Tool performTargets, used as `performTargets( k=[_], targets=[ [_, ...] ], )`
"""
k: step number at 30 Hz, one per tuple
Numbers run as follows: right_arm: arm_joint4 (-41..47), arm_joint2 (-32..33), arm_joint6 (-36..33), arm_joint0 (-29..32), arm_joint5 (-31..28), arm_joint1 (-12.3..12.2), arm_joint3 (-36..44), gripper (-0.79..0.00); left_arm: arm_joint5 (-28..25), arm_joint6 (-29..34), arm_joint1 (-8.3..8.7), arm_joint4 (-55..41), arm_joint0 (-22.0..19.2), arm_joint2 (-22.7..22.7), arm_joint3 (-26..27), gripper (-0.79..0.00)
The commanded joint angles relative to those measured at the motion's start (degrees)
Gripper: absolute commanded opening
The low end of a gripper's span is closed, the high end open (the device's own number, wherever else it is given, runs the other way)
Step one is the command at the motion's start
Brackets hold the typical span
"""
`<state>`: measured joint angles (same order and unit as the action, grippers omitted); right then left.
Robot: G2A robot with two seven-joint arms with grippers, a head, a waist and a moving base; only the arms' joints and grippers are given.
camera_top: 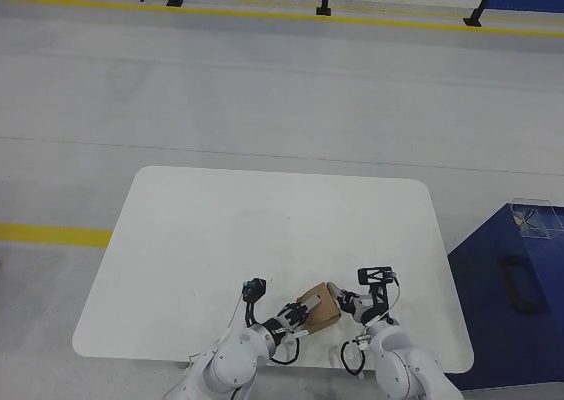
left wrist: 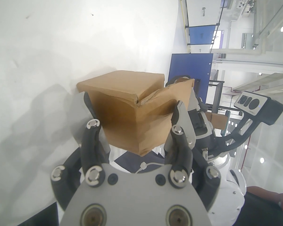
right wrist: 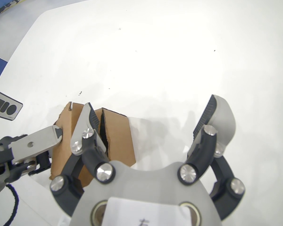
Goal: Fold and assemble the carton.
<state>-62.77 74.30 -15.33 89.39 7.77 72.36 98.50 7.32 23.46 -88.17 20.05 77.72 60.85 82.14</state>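
Gripping carton (left wrist: pixel 118 121) w/ L end effector (left wrist: pixel 132 99); R end effector (right wrist: pixel 150 101) wide open beside it.

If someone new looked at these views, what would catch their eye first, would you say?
Most likely the brown carton, partly folded with a seam gaping, at the near edge of the table. The left gripper is at one side of it. The right gripper stands open at the other, one finger against the cardboard.
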Motion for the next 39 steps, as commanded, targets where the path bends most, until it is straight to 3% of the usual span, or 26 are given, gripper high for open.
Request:
performTargets(
  k=[1,17,22,30,39],
  targets=[
    [0.37,0.01,-0.35,-0.29,-0.09,0.05,-0.40,0.000,0.04,-0.33,0.02,-0.06,-0.22,-0.22,-0.46,-0.209],
    [1.99,1.16,-1.20,-1.17,-0.59,0.22,-1.12,0.000,0.15,-2.20,0.34,-0.41,-0.55,-1.19,-1.04,-0.179],
    [1.03,2.45,1.10,-1.61,1.76,0.27,-2.16,0.000,-0.71,-2.23,0.66,-0.42,0.16,-0.89,-0.01,-0.175],
    [0.09,1.54,-0.45,-1.09,-0.05,0.30,-2.16,0.000,-0.97,-1.74,1.01,-0.78,0.31,-0.88,0.26,-0.166],
    [0.02,0.92,-1.32,-0.04,-1.77,0.33,-1.36,0.000,-0.70,-1.73,1.24,-1.31,-0.01,-1.17,0.01,-0.203]
  ],
)
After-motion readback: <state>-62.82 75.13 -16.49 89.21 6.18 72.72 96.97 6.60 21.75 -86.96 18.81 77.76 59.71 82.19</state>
